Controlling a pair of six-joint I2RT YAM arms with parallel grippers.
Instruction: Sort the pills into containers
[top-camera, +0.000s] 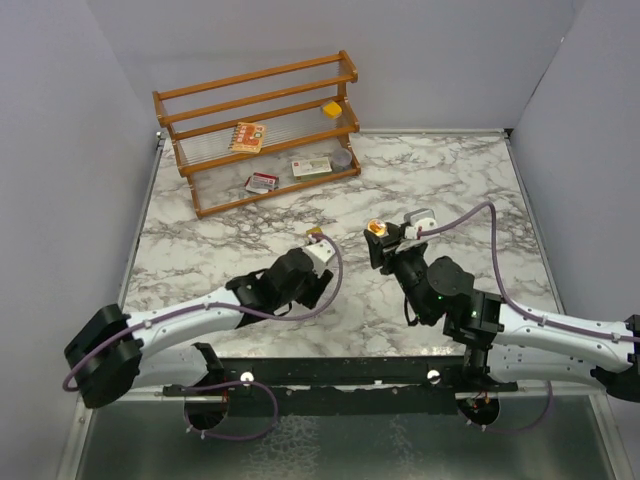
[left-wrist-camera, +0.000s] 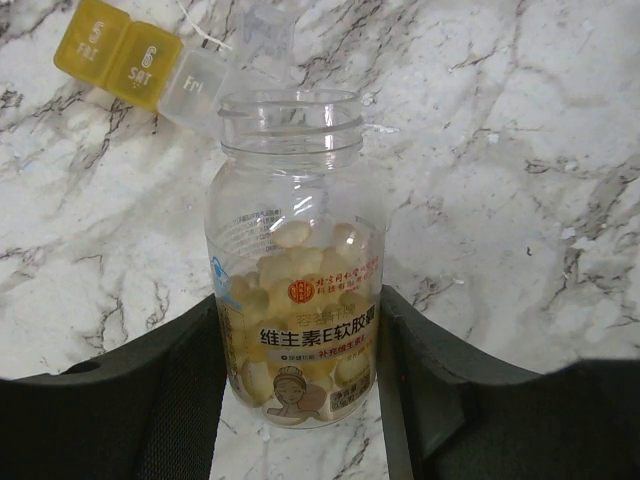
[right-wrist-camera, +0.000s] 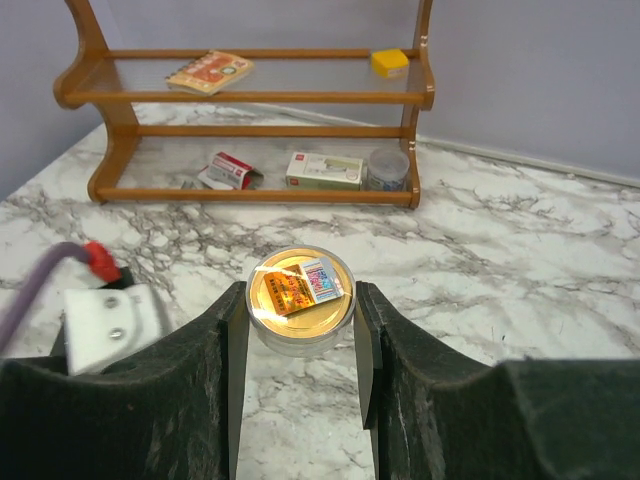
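Left gripper (left-wrist-camera: 300, 335) clamps the open pill bottle (left-wrist-camera: 295, 200), pills (left-wrist-camera: 292, 236) mostly inside. Right gripper (right-wrist-camera: 300, 310) pinches the bottle's round gold-topped cap. Pill organizer (left-wrist-camera: 130, 58) lies beyond on the marble table (left-wrist-camera: 520, 150). No sorting evident yet.

Glossy, grey-veined marble look across the tabletop (top-camera: 200, 240). Varnished wood on the rack (right-wrist-camera: 300, 97). Clear, smooth plastic for the bottle (left-wrist-camera: 295, 250), with a printed label. Shiny gold-toned lid in the right gripper. Matt black plastic on the fingers (left-wrist-camera: 150, 400).
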